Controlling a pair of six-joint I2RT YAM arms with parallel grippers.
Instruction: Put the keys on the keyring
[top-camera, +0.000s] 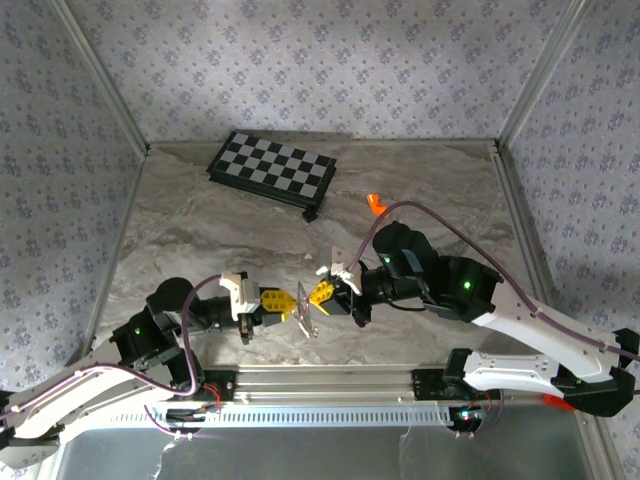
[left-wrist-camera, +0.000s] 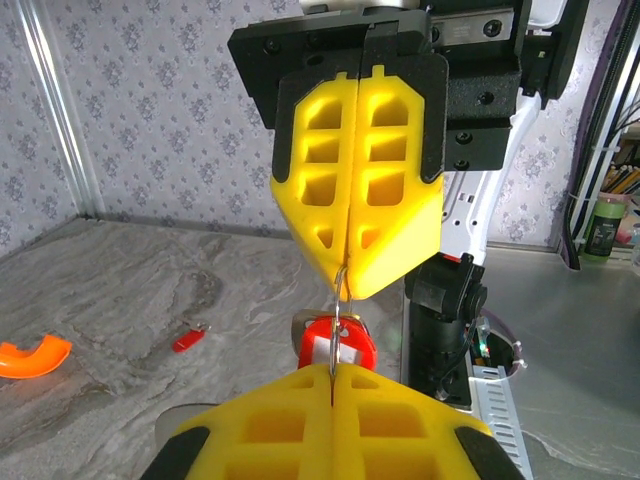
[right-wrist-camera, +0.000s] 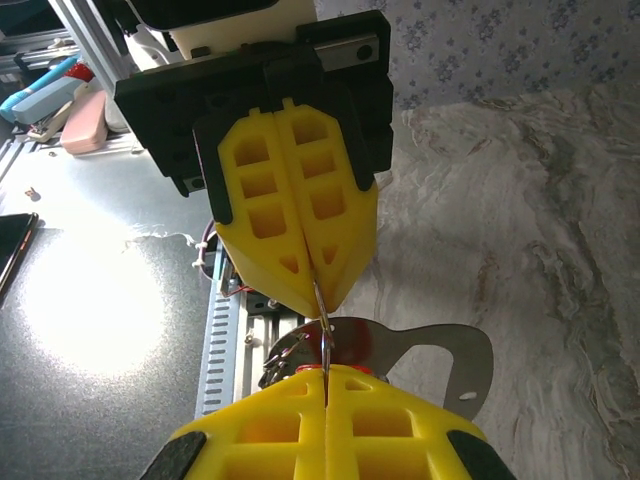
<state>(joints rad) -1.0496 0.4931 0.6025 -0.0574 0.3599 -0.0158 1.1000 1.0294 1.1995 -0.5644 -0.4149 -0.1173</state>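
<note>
keyring (left-wrist-camera: 341, 305) is pinched between left hand (top-camera: 288, 303) and right hand (top-camera: 316, 296), both clamped shut above the surface (top-camera: 200, 230); thin, springy, slippery wire, probably best gripped by its rim, red key (left-wrist-camera: 338, 345) dangling.

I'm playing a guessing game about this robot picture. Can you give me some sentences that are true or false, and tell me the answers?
1. The left gripper and the right gripper are both shut on the keyring. True.
2. The chequered board lies right between the two grippers. False: it lies at the far side of the table.
3. A red key lies loose on the table. True.
4. The left gripper holds the orange piece. False: it lies on the table, apart from both grippers.
</note>
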